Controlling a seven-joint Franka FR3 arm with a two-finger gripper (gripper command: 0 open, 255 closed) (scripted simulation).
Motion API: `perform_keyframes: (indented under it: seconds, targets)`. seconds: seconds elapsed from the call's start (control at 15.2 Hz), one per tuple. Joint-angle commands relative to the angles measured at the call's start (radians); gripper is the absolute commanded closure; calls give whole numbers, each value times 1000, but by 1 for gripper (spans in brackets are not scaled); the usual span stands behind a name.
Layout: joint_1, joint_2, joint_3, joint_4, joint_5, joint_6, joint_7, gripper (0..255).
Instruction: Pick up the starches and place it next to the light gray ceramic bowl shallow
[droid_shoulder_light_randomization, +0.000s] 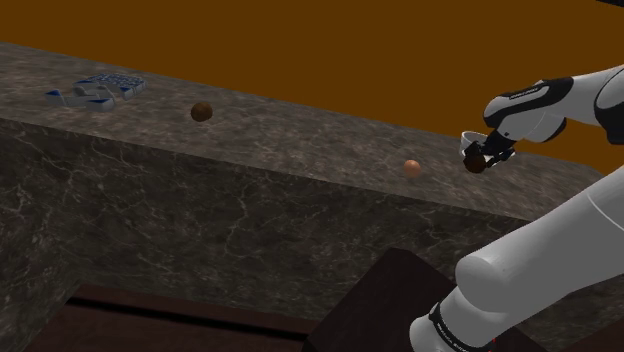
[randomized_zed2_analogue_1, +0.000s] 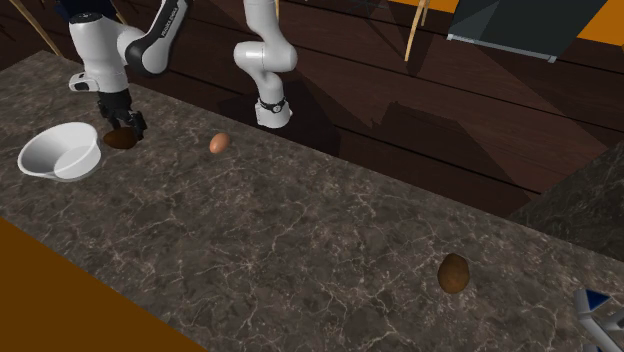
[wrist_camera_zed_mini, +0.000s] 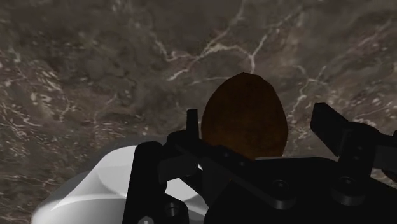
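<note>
A brown potato (randomized_zed2_analogue_1: 120, 139) lies on the dark marble counter (randomized_zed2_analogue_1: 300, 230) just beside the white shallow bowl (randomized_zed2_analogue_1: 58, 152). My black gripper (randomized_zed2_analogue_1: 122, 126) hangs right over it, fingers pointing down. In the wrist view the potato (wrist_camera_zed_mini: 245, 114) sits between the two fingers (wrist_camera_zed_mini: 191, 124), which stand apart with a gap showing on one side; the bowl's (wrist_camera_zed_mini: 89, 184) rim is close by the gripper (wrist_camera_zed_mini: 254, 122). In the shoulder view the gripper (droid_shoulder_light_randomization: 487, 155) covers part of the bowl (droid_shoulder_light_randomization: 467, 137), with the potato (droid_shoulder_light_randomization: 474, 164) under it.
A small orange-brown egg-shaped thing (randomized_zed2_analogue_1: 219, 143) lies a short way from the gripper. A second brown potato (randomized_zed2_analogue_1: 453, 272) and a blue-and-white package (randomized_zed2_analogue_1: 600, 318) rest far along the counter. The counter's edge runs close behind the bowl.
</note>
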Motion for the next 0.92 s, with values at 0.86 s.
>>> perform_keyframes:
  seconds: [0.86]
  targets:
    - [-30, -107, 44, 33, -80, -125, 54, 0]
